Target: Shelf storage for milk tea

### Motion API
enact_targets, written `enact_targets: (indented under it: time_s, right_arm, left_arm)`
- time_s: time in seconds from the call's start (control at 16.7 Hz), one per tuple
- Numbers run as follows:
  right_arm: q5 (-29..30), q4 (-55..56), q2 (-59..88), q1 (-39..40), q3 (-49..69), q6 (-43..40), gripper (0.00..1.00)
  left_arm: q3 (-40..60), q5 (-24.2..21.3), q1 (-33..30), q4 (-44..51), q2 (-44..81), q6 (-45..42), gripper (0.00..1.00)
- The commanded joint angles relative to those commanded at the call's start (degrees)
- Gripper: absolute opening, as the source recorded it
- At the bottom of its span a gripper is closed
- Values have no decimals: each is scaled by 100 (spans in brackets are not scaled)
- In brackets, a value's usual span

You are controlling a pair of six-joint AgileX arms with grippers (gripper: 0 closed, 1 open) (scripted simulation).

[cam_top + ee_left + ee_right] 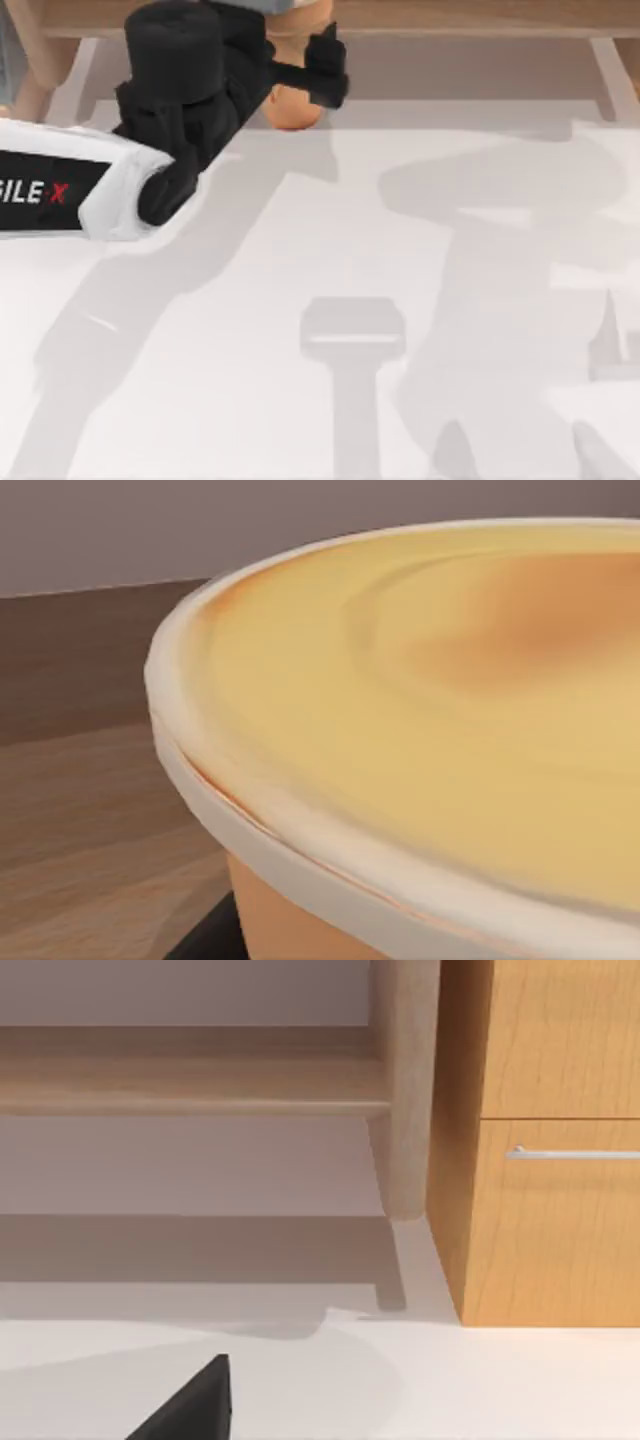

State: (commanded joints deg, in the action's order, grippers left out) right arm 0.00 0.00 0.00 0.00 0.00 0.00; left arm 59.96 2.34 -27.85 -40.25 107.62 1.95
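The milk tea (293, 110), a tan-orange cup with a pale rim, is held up off the table, at the front edge of the shelf (450, 18). My left gripper (294, 82) is shut on it, with one black finger (326, 70) on the cup's right side. The left wrist view has the cup's pale-rimmed lid (420, 730) up close over brown wood (90, 810). In the right wrist view, one dark fingertip (190, 1405) of my right gripper points toward the shelf's board (190, 1080) and its pale upright (405, 1090).
A light-wood cabinet (550, 1240) with a metal drawer handle (575, 1152) stands right beside the shelf's upright. The white tabletop (300, 260) lies in front of the shelf, crossed by arm shadows. Another pale shelf support (45, 50) stands at the back left.
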Motion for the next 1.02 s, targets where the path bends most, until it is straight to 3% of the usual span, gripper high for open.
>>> enact_targets:
  time_s: [0.48,0.66,1.02]
  right_arm:
    - [0,0,0,0,0,0,100]
    - [0,0,0,0,0,0,100]
    - [0,0,0,0,0,0,100]
  left_arm:
    - [1989,1971,-23,1655,198,16,0]
    - [2362,2247,79,1919,262,17,0]
    - [2383,2251,73,1914,253,2,0]
